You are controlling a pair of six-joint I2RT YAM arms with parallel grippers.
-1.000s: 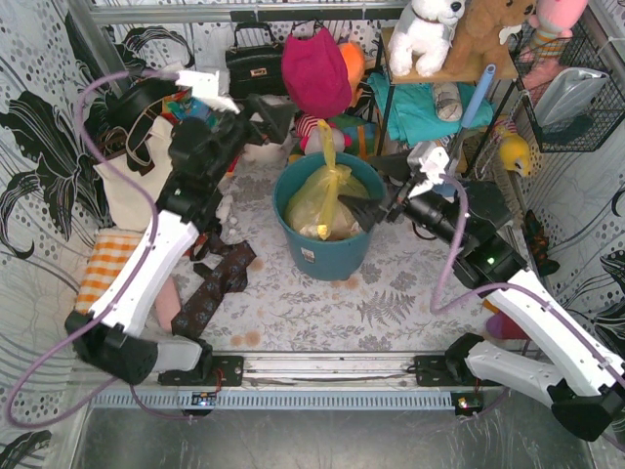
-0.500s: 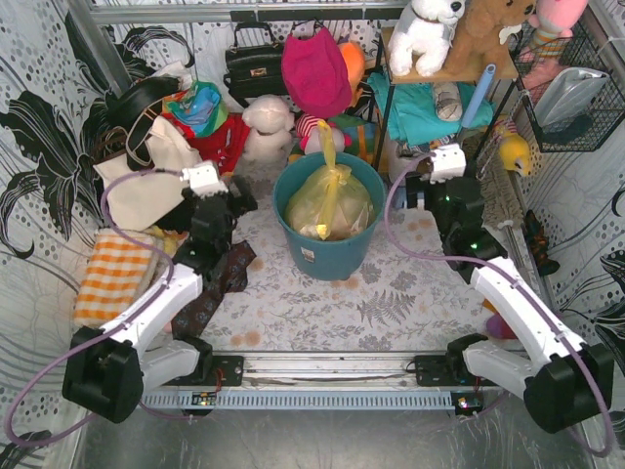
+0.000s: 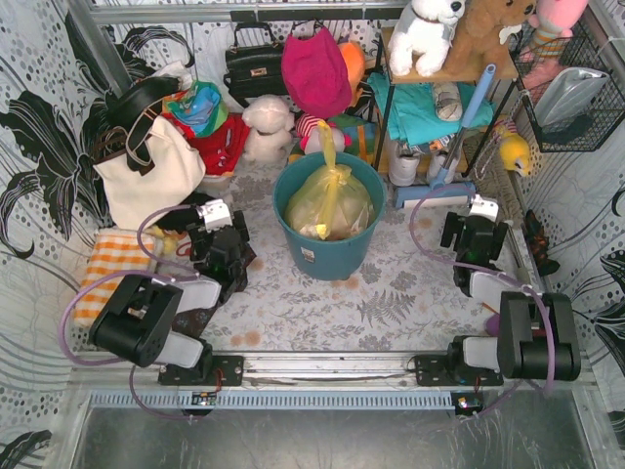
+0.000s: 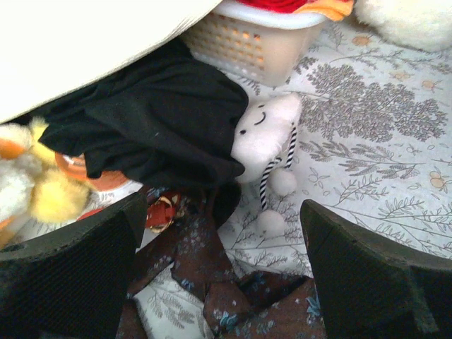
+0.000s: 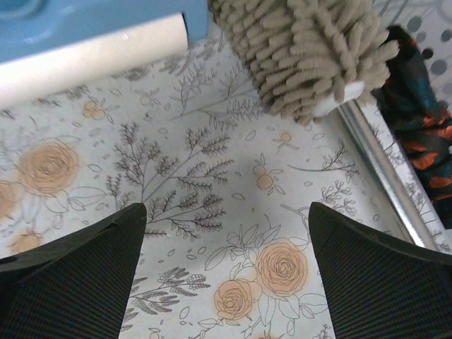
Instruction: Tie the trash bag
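Note:
The trash bag is yellow and translucent. It sits in the round teal bin at mid-table, its neck gathered into a knot with a tail standing upright. Both arms are folded low, well clear of it. My left gripper rests left of the bin and is open over a brown floral cloth, with nothing between its fingers. My right gripper rests right of the bin and is open over the bare floral table cover. Neither wrist view shows the bag.
A cream tote, black cloth, a small white plush and a woven basket crowd the left. A blue tool with a white roller, a beige mop head and a shelf of toys stand right and back.
Both arms have drawn back from the bin and folded down to either side of it. The bag stays in the bin, unmoved. Both grippers stayed open.

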